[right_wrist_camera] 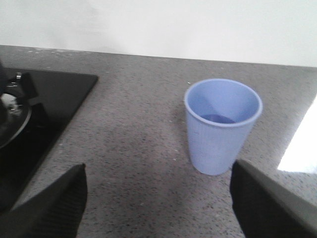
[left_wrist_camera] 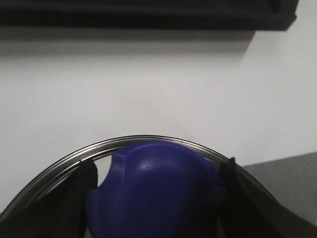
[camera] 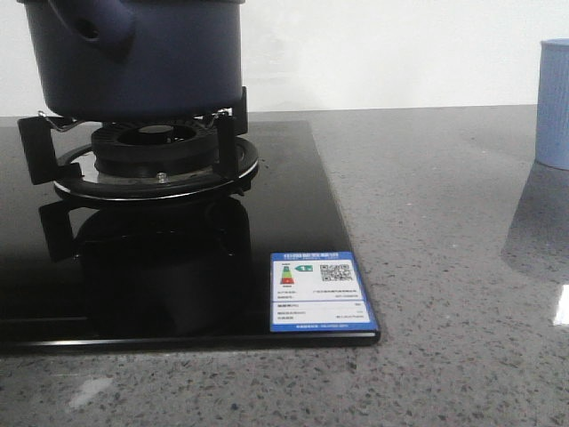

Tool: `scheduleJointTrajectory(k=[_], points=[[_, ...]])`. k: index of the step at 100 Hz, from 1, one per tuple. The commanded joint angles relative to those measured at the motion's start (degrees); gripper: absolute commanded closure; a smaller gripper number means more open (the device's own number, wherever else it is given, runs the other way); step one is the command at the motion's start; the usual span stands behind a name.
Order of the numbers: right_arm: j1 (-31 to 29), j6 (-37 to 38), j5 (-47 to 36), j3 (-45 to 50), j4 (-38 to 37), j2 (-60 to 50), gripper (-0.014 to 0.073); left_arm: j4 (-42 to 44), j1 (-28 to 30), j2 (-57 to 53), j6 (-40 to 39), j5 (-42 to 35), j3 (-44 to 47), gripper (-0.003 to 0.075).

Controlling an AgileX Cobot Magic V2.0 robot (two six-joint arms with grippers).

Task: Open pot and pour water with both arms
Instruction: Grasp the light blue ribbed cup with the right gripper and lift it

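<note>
Navy pot sits on the burner; my left gripper clamps the lid knob, my right gripper spread wide.

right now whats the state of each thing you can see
pot: upright on the burner stand
lid knob: gripped between the left pincer fingers
burner: no flame visible
cup: upright on the counter, apart from the stove
right pincer: open, holding nothing
</note>
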Motion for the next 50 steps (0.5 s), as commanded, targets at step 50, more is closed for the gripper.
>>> scheduleJointTrajectory(k=[50], points=[[-1.47,0.44,-27.98,12.49,2.06,6.94,0.0055,0.16,9.72,-10.1,-0.18,-2.83,-2.1,0.0364]])
